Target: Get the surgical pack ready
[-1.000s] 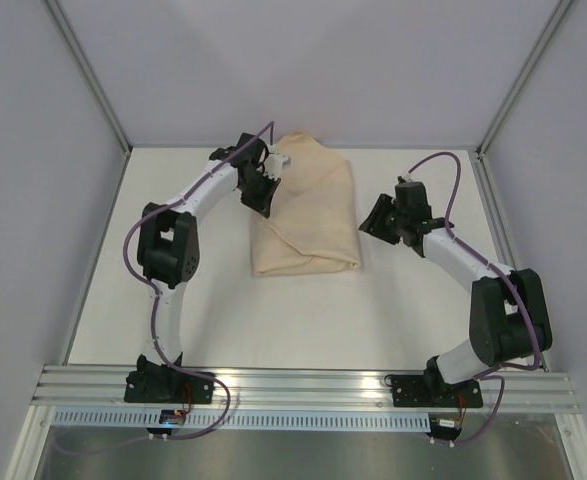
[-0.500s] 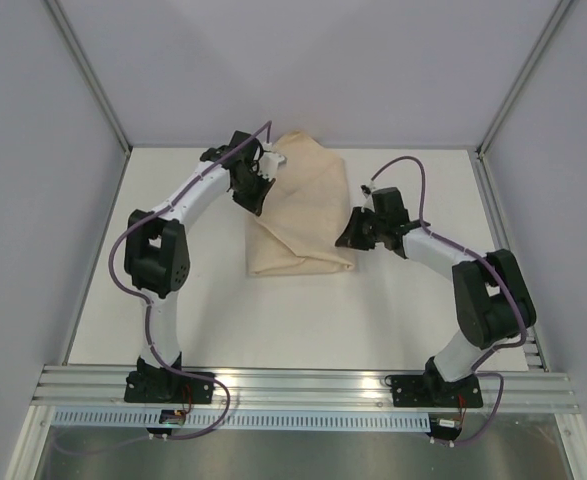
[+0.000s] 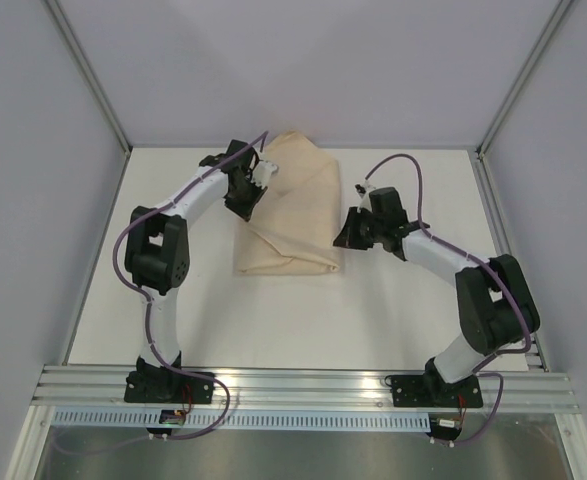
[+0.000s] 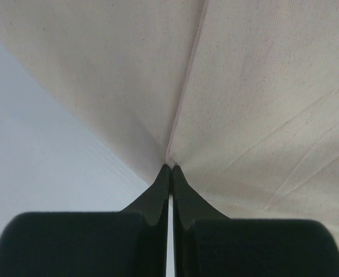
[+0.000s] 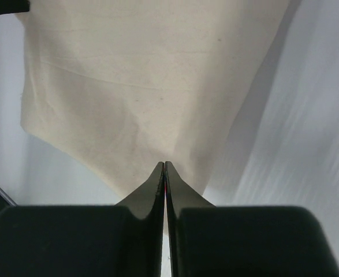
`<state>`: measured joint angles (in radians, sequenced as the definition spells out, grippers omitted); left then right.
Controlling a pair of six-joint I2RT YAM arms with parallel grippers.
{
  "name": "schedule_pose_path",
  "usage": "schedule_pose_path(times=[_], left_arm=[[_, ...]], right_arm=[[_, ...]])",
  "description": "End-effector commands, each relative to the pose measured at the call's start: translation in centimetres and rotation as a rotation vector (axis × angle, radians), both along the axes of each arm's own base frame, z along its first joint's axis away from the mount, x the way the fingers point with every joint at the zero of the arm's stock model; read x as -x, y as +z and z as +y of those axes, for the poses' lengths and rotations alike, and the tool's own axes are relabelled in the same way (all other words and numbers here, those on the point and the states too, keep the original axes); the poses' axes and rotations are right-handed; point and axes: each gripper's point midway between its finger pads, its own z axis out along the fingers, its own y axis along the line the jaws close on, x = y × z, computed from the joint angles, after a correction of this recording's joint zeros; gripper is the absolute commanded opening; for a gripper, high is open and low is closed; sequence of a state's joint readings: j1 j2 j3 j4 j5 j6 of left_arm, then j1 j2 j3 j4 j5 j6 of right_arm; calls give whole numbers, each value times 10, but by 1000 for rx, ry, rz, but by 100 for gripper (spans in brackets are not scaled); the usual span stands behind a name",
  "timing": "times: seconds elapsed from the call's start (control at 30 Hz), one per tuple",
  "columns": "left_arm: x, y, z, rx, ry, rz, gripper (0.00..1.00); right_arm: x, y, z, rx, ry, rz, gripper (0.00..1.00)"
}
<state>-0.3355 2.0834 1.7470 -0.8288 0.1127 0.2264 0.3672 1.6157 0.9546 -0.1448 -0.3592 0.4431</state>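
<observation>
The surgical pack shows only as a tan wrap sheet point(image 3: 291, 215), folded into a bundle at the middle back of the table; whatever is inside it is hidden. My left gripper point(image 3: 245, 205) is at the bundle's upper left edge. In the left wrist view that gripper point(image 4: 170, 167) is shut, and a fold of the wrap point(image 4: 256, 104) runs into its tips. My right gripper point(image 3: 344, 238) sits at the bundle's right edge. In the right wrist view it point(image 5: 164, 164) is shut with the wrap's edge point(image 5: 140, 86) at its tips.
The white table point(image 3: 273, 310) is walled by grey panels at the left, back and right, with metal posts point(image 3: 93, 80) at the corners. An aluminium rail point(image 3: 303, 385) holding both arm bases runs along the near edge.
My right gripper came left to the wrap's right edge and shut there. The bundle and my left gripper have shifted a little to the left.
</observation>
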Motion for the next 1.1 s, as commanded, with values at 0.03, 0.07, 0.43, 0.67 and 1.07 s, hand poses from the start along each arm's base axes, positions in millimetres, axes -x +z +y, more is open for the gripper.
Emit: schedule_pose_path(times=[0.03,0.07,0.43,0.67,1.07], left_arm=[[-13,-3,23,-67,31,-34,0],[-14,-3,23,-67,31,-34,0],[-14,-3,30,-88,37,-36,0],[-15,3,34,-76,37,-42,0],[-12,47,35,-63,1,-102,48]], right_arm=[[-11,54,40,-32,140,-198,2],[-5,55,56,-58,190,-201,2],[19,-6,103,-136,338,-65,1],[21,-8,69,44,289,-126,0],[-62,67,1,265,-42,-243,49]])
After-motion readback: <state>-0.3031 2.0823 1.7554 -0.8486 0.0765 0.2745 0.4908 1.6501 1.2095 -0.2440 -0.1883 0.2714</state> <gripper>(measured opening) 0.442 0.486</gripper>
